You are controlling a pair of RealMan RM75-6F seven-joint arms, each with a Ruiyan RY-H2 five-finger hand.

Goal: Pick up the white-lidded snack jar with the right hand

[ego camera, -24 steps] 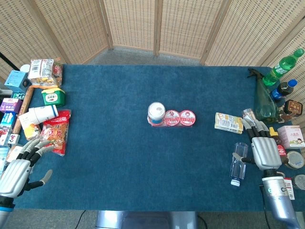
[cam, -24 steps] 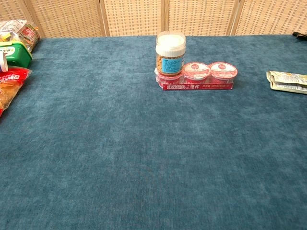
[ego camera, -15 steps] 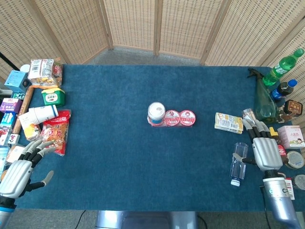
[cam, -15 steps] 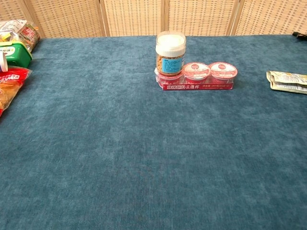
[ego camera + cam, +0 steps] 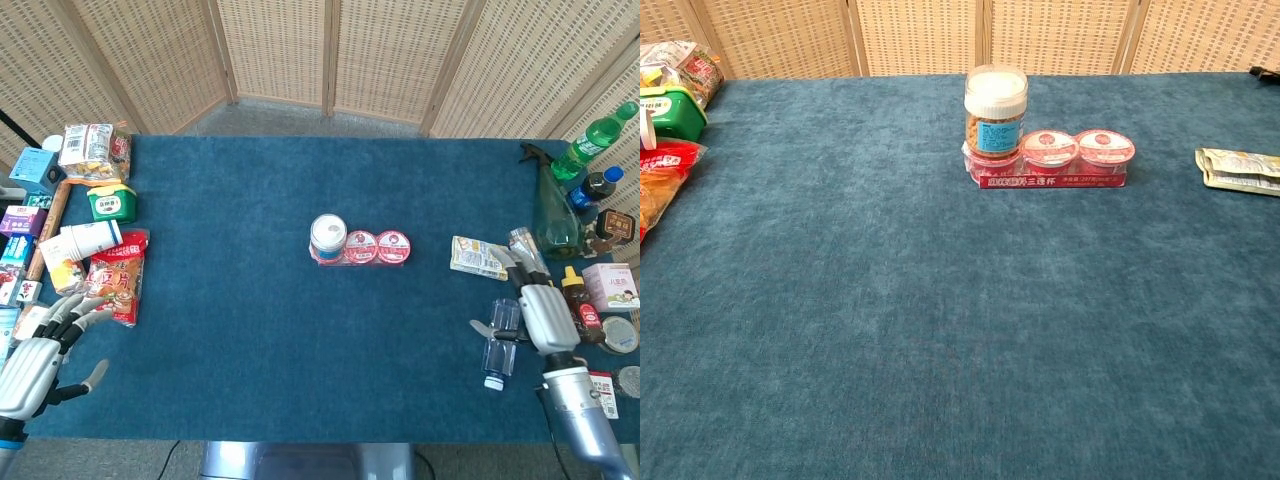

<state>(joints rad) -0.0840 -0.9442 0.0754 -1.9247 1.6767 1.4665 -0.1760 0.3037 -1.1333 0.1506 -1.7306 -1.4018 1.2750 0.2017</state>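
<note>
— Where's the white-lidded snack jar [image 5: 328, 236] right now?

— Middle of the blue table [image 5: 250, 330], standing upright on the left end of a red three-cup pack [image 5: 377, 248]. From the chest view it looks perched on the leftmost cup of the pack, not on the cloth itself, though I can't swear to that.

— And the right hand [image 5: 535, 316]?

— Well apart from it, down at the near right edge. Fingers spread, nothing gripped. A clear plastic bottle [image 5: 500, 340] lies just beside its thumb side, maybe touching; hard to tell.

— Why park it there?

— My guess: that's its waiting spot, out of the clutter along the right edge, where the green bottle [image 5: 596, 140] and the other bottles stand. A yellow packet [image 5: 479, 257] lies between the hand and the jar, so the reach should pass over or near of it.

— The left hand [image 5: 33, 360]?

— Near left corner, fingers apart, empty, beside the red snack bag [image 5: 118, 276]. It has no job here, I'd say.

— Any risk?

— The jar sits high on a wobbly-looking base. A sideways bump could tip it or drag the cups along.
</note>
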